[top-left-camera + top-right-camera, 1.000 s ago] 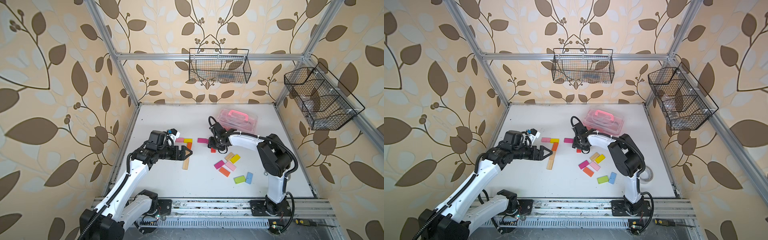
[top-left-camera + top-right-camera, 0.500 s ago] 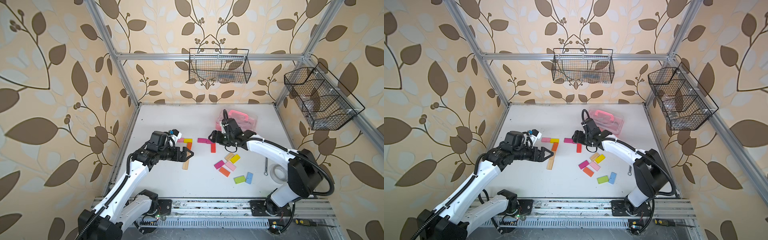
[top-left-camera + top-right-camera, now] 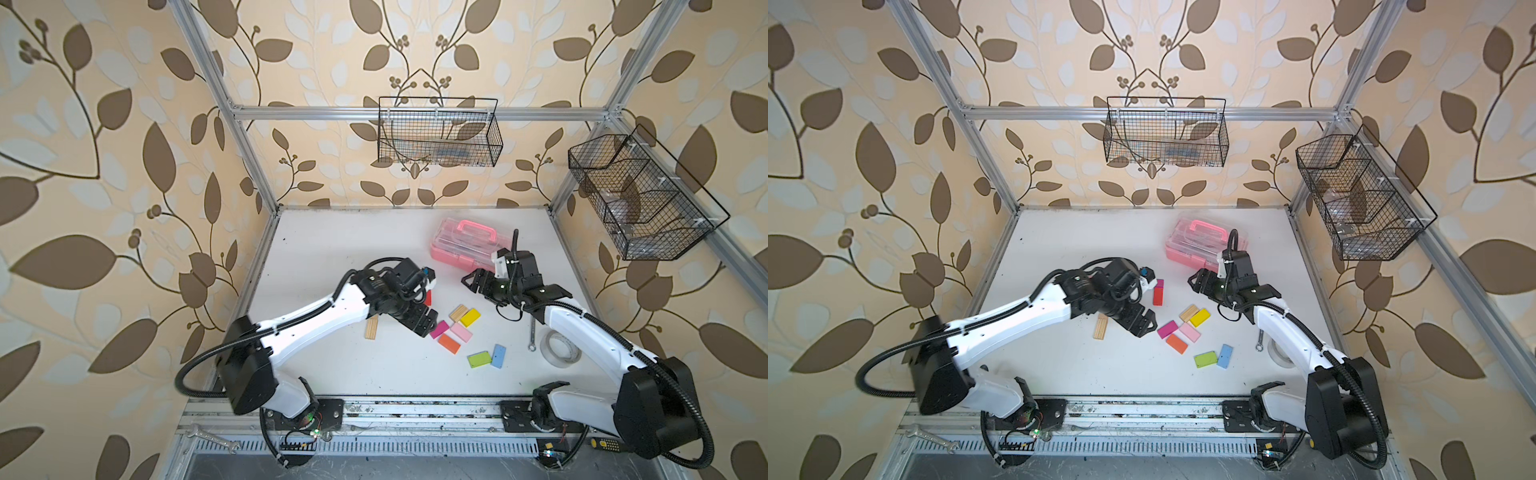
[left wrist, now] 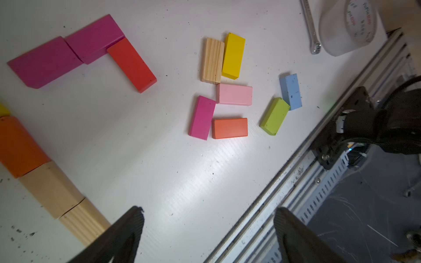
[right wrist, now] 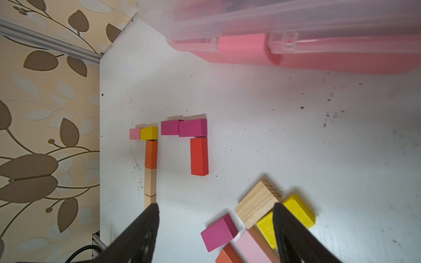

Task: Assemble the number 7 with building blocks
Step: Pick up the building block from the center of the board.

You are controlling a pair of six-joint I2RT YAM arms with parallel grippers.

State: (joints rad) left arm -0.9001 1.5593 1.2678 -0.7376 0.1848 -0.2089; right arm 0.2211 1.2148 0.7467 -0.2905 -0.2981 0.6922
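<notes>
The left gripper hung over the white table, just beside the loose magenta block. Its fingers were spread wide with nothing between them. The right gripper was spread and empty too, above the table between the pink case and the loose blocks.

Two sevens lay flat on the table. The longer seven had a pink block and a yellow block as its bar. An orange block and two wood blocks ran down as its stem. Beside it, the shorter seven had two magenta blocks as its bar and one red block under the bar's end.

Near the loose magenta block lay a striped wood block, a loose yellow block, a pale pink block and a loose orange block. A green block sat just beside a blue block.

A roll of tape lay next to a small wrench. The red and dark print inside the roll was too blurred to read.
</notes>
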